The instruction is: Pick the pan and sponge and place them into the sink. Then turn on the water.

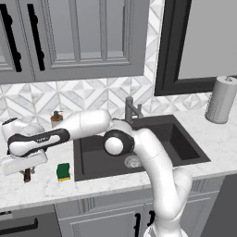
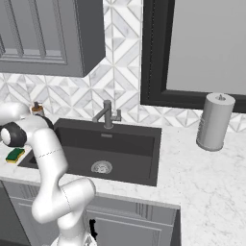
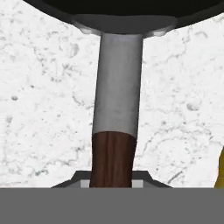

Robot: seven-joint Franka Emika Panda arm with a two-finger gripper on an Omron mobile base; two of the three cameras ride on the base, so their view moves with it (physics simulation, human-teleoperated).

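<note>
on the white marble counter (image 1: 41,187) left of the dark sink (image 1: 185,143), my gripper (image 1: 26,175) hangs low over the pan (image 3: 118,109), its brown handle running between my fingers; i cannot tell whether they grip it. the sponge (image 1: 63,171) lies near the sink's edge, below grey cabinets (image 1: 78,37).

We're looking down from behind at seven and five o'clock, both base views sharing the sink (image 1: 185,143) and faucet (image 2: 106,114); our hand view hovers close over the pan (image 3: 117,113) handle.
</note>
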